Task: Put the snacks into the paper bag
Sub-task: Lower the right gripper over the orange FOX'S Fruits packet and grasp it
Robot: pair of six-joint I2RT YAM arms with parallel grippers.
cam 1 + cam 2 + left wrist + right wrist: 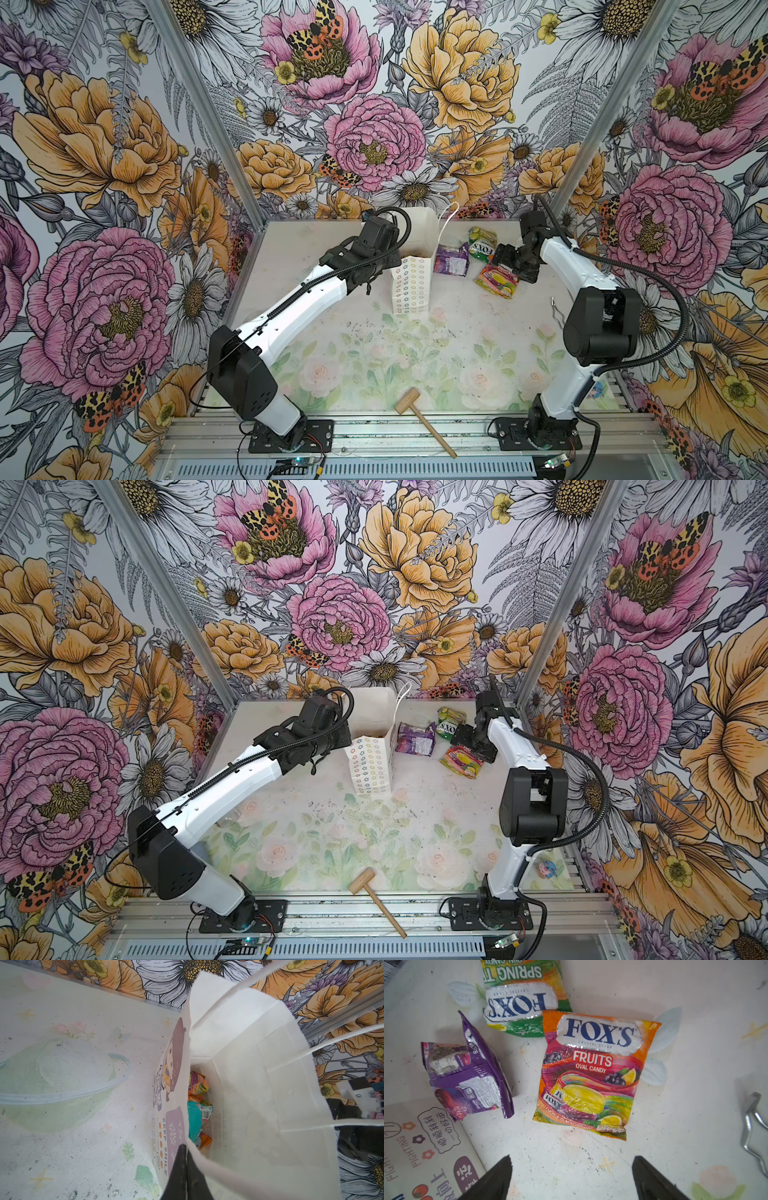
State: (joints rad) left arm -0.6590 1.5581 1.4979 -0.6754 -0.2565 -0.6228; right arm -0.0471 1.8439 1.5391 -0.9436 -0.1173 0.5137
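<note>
The white paper bag [411, 286] [370, 766] stands at the table's back, its mouth open. My left gripper [186, 1148] is shut on the bag's rim [189, 1084]. Inside lie a teal packet [194, 1122] and orange-pink packets [197, 1082]. To the right of the bag, three snacks lie on the table: a purple packet [467, 1076] [451, 259], a green FOX'S packet [521, 1001] [482, 243] and an orange FOX'S fruits packet [591, 1076] [496, 280]. My right gripper [572, 1157] hovers open just short of the orange packet, with nothing between its fingers.
A wooden mallet [424, 419] [376, 899] lies at the table's front edge. A bent metal wire piece [751, 1132] [557, 311] rests near the right arm. The flowered back wall stands close behind the bag and packets.
</note>
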